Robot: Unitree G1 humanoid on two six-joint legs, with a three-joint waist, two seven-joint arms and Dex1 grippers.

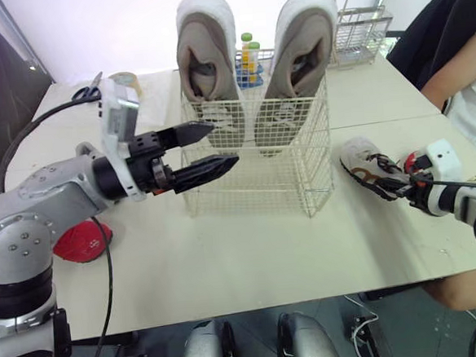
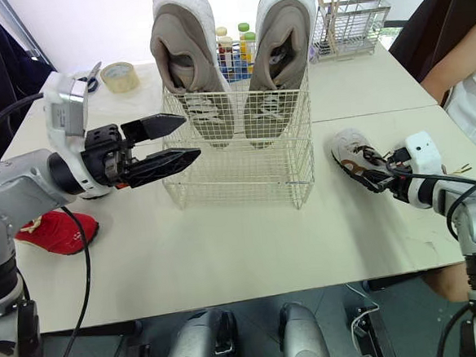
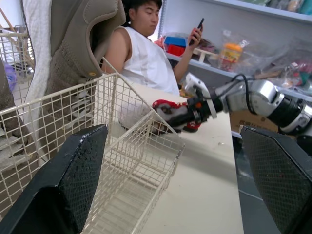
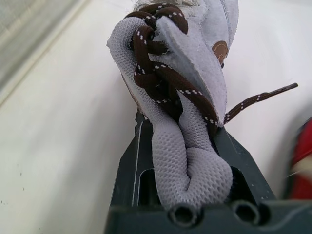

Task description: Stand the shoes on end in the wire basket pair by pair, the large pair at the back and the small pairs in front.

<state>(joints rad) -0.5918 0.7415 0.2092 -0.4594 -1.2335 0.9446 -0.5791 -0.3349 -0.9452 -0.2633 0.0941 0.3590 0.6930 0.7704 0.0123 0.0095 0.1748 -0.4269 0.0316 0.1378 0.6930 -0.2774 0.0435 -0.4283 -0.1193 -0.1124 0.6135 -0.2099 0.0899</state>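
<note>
- Grey mesh small shoe with brown laces is lying on the table, to the right of the wire basket and apart from it.
- Right gripper is holding this shoe, with its two fingers pressing on the grey upper just by the laces.
- Left gripper is hovering at the left side of the basket. Its fingers are standing wide apart and are carrying nothing.
- Two large beige shoes are standing on end at the back of the basket, side by side, heels up and toes down.
- Red small shoe is lying on the table at the left, under the left arm, well apart from the basket.
- Person is sitting at the right side of the table.
</note>
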